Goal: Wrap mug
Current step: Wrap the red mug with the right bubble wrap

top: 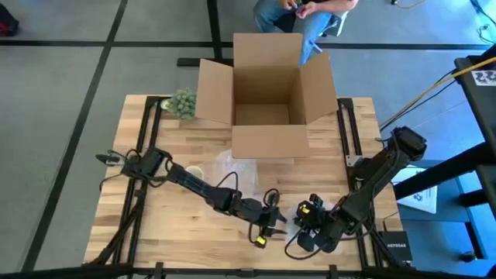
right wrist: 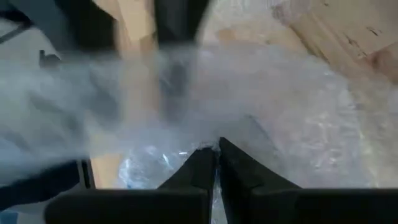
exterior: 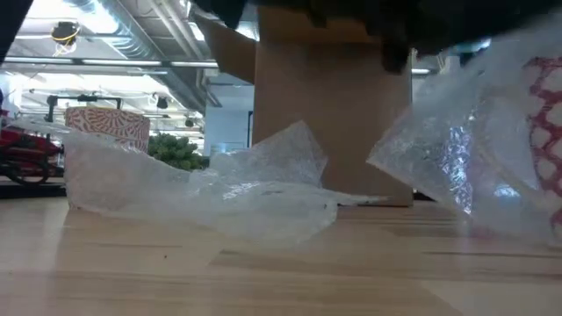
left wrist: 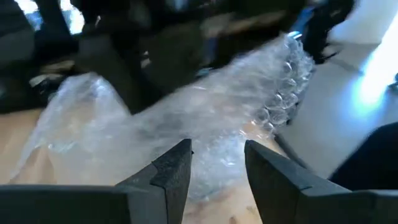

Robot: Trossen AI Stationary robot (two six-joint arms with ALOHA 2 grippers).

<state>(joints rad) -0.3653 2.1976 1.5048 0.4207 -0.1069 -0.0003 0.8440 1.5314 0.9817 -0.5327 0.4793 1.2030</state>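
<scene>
While the right gripper (right wrist: 216,149) pinches the bubble wrap (right wrist: 298,118) taut, the left gripper (left wrist: 217,152) waits apart-fingered, empty, ready to take the sheet.

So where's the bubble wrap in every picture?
High view: the bubble wrap lies faintly on the table, in front of the cardboard box.
Low view: bubble wrap spreads across the middle, more lifted at right, the box behind.
Left wrist view: it stretches beyond the open left gripper.
Right wrist view: pinched in the right gripper.
Shared landmark: the box.
</scene>
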